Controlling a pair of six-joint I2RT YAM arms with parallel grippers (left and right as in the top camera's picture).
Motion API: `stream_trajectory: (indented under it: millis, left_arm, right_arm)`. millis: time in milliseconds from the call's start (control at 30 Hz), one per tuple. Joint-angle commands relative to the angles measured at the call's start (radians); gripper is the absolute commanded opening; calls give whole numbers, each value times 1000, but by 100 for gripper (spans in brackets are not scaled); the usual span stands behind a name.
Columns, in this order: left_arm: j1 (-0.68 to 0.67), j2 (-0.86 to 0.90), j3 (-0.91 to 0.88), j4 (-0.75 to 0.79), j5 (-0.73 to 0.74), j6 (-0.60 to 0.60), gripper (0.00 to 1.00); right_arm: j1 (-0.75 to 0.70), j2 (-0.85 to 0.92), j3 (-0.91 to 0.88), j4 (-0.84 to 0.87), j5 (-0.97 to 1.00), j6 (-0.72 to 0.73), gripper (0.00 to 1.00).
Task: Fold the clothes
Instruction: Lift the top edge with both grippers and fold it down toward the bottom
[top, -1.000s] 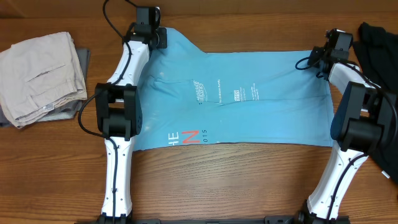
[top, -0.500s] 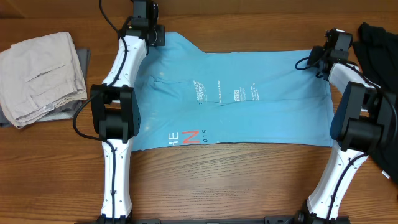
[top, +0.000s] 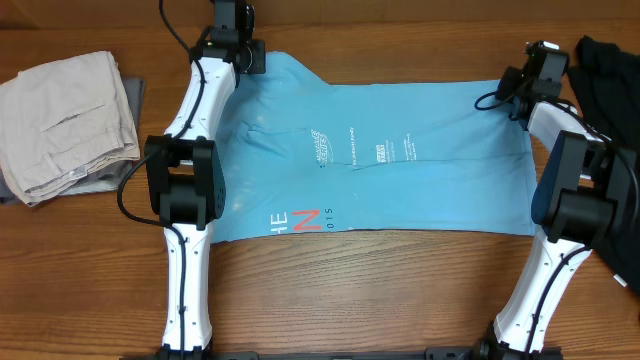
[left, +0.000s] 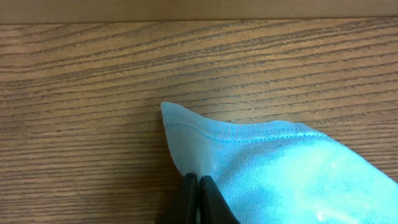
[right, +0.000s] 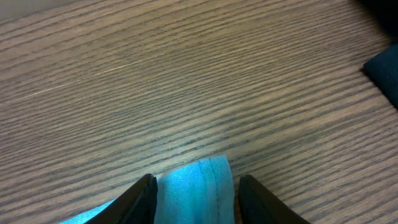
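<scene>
The clothes, a light blue T-shirt (top: 390, 160) with small white print and red-and-white lettering, lie spread flat on the wooden table. At the shirt's far left corner my left gripper (top: 250, 58) is shut, and in the left wrist view its fingertips (left: 198, 178) pinch the hemmed edge of the shirt (left: 261, 162). My right gripper (top: 508, 92) is at the far right corner. Its jaws stand open in the right wrist view, one finger (right: 142, 196) on each side of the shirt's hemmed corner (right: 194, 186), which lies loose on the table.
Folded beige trousers (top: 65, 115) lie on a grey garment (top: 133, 100) at the left edge. Dark clothing (top: 612, 70) lies at the far right, close to the right arm, and a dark corner (right: 384, 68) shows in the right wrist view.
The right gripper has opened and is now closing on the shirt's far right corner. The left gripper, still shut on its corner, rose slightly a second ago and has since held still.
</scene>
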Motion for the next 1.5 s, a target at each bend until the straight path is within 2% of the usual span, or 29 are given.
stream_trajectory:
  millis: [0,267,467,500,700,1000,1233,1467]
  left_arm:
    - [2,-40,6,1,5,20,4]
    - [2,-40,6,0,5,19,4]
    - [2,-40,6,-10,5,20,4]
    - [2,-40,6,-11,5,20,4]
    - [2,-59,6,-40,5,20,4]
    - [8,-189,6,-221,7,19,4]
    - [12,-290,6,-296,113,19,4]
    - [12,-305,6,-509,162,11,4]
  right_arm:
    - [-4,29,-7,3,-5,3,46]
    - [-4,44,-7,0,-5,2,43]
    - [-7,45,-6,-1,0,-2,5]
    - [-7,45,-6,-1,0,-5,4]
    - [-7,24,-5,-8,-1,-20,4]
    - [-7,-40,-5,-55,-2,-20,4]
    - [-7,-117,-5,-131,-17,0,4]
    - [-13,-229,-5,-272,-58,0,4]
